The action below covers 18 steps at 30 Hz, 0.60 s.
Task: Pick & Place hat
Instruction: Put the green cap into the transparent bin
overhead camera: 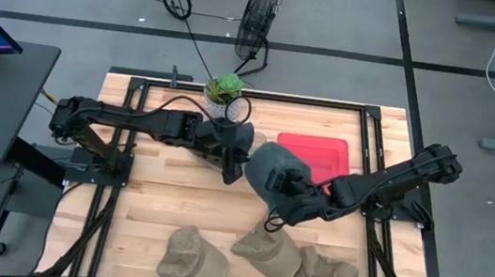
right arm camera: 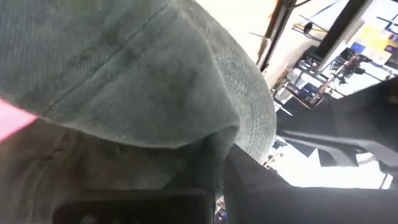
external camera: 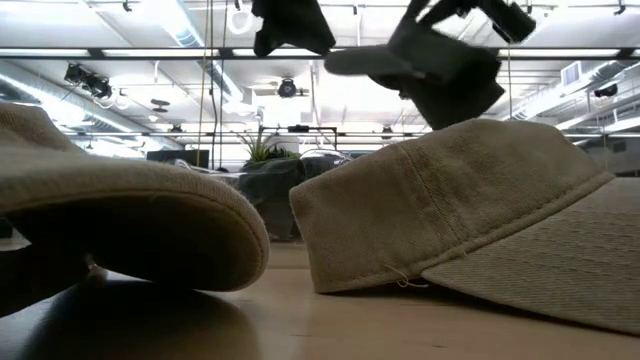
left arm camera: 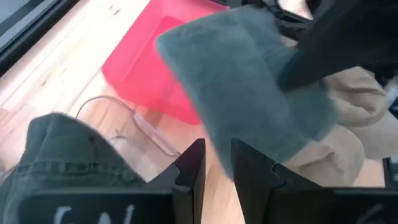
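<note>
Grey-green hat (overhead camera: 276, 172) hangs off the table, clamped in the right gripper (overhead camera: 301, 200), at the near-left edge of the red tray (overhead camera: 316, 155). Best carried fully over the tray before letting go, brim kept clear of the left gripper (overhead camera: 235, 161), which waits just left of the tray, fingers a narrow gap apart, another dark cap bunched at it. Tray's visible part looks empty; three tan caps (overhead camera: 261, 258) lie well short of it.

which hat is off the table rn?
The grey-green hat, held by the right tool beside the red tray. The three tan hats lie along the table's front edge.
</note>
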### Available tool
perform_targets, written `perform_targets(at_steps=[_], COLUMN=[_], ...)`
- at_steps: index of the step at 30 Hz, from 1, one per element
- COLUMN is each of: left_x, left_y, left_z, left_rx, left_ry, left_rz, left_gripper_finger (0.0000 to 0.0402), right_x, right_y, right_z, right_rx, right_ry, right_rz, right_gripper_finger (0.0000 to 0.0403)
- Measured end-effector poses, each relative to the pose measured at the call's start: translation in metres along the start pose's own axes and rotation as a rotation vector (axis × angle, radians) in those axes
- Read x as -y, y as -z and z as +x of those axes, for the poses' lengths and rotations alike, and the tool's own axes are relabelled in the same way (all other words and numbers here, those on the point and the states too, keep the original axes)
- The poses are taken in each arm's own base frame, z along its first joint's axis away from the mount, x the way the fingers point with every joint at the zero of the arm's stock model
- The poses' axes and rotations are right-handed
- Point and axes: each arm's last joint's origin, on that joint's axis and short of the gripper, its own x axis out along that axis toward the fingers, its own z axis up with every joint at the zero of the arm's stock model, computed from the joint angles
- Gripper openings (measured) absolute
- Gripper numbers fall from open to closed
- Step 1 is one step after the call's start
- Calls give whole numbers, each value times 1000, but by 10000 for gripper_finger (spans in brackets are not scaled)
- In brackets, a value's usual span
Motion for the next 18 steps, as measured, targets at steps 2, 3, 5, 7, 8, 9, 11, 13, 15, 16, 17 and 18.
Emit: perform_targets(at_steps=[2, 3, 5, 7, 8, 9, 11, 13, 15, 16, 17, 18], left_x=[3, 4, 5, 4, 3, 3, 0, -3, -7, -9, -11, -13], left_y=[-2, -4, -5, -5, -5, -5, -6, -8, -10, -11, -13, -14], left_z=[0, 0, 0, 0, 0, 0, 0, 1, 1, 1, 1, 0], left_rx=[15, 23, 27, 22, 22, 23, 26, 30, 44, 54, 64, 69], left_ry=[56, 88, 119, 118, 115, 111, 104, 96, 91, 89, 86, 80], left_rz=[12, 14, 16, 16, 20, 26, 27, 33, 52, 59, 61, 65], left_gripper_finger=[81, 82, 85, 87, 88, 89, 91, 92, 92, 92, 92, 93], right_x=[-6, -9, -12, -12, -12, -13, -14, -13, -14, -14, -14, -14], right_y=[-1, -2, -4, -6, -7, -7, -9, -9, -9, -10, -10, -11], right_z=[7, 10, 18, 21, 22, 23, 24, 23, 22, 22, 22, 21], right_rx=[-9, -18, -63, -118, -138, -150, -165, -177, -180, -179, -179, -178], right_ry=[-9, -6, 32, 80, 97, 105, 115, 126, 126, 127, 128, 129], right_rz=[-28, -48, -64, -55, -58, -73, -93, -86, -72, -67, -63, -64], right_gripper_finger=[6, 6, 6, 6, 6, 6, 6, 6, 6, 6, 6, 6])
